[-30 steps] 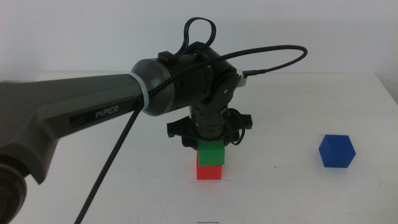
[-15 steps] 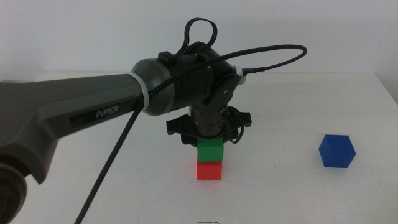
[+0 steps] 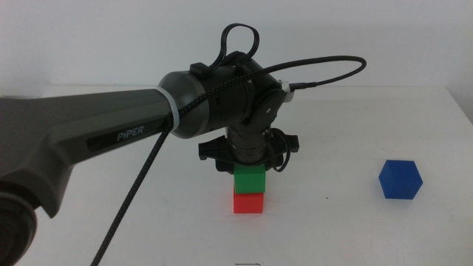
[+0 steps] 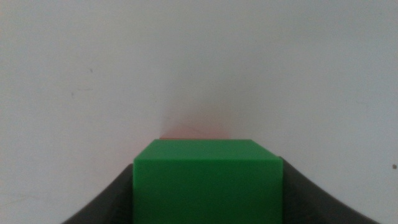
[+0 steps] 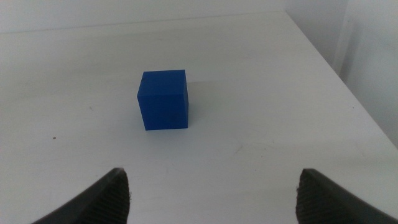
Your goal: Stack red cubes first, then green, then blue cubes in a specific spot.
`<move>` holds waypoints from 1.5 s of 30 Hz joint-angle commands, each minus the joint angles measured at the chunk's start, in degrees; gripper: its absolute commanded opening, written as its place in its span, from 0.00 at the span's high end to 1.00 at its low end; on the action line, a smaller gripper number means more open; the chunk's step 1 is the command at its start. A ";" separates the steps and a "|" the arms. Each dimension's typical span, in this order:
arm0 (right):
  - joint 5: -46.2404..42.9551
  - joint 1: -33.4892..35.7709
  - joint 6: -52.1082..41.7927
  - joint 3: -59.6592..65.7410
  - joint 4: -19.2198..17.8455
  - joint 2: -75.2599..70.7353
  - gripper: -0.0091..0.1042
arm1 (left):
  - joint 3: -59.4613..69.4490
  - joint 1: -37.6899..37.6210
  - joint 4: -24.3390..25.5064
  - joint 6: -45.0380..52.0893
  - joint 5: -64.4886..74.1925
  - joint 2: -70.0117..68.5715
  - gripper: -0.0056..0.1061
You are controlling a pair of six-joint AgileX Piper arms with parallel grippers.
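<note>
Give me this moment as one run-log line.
left gripper: shut on green cube, atop red cube | right gripper: open, facing blue cube

The left gripper (image 3: 250, 167) is mostly buried under its own wrist in the middle view, so its jaws only partly show there. In the left wrist view the green cube (image 4: 208, 180) blocks nearly all of the red cube (image 4: 193, 132), just a blurry reddish sliver, and runs off the frame's edge.
</note>
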 commanded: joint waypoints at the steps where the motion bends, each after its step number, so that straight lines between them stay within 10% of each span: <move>1: -3.96 -0.22 -0.57 -1.04 -0.71 -1.29 0.27 | -1.50 -0.11 -0.10 0.19 -0.44 -2.76 0.46; 20: -3.96 -0.22 -0.57 -1.04 -0.71 -1.29 0.27 | -1.50 -0.11 -0.16 4.69 2.32 -7.52 0.12; 31: -3.96 -0.22 -0.57 -1.04 -0.71 -1.29 0.27 | -1.50 0.43 0.36 35.75 6.89 -29.11 0.12; 39: -3.96 -0.22 -0.57 -1.04 -0.71 -1.29 0.27 | 1.86 18.68 -28.34 71.58 16.35 -47.83 0.12; 45: -3.96 -0.22 -0.57 -1.04 -0.71 -1.29 0.27 | 14.09 35.40 -37.12 78.88 14.88 -62.63 0.12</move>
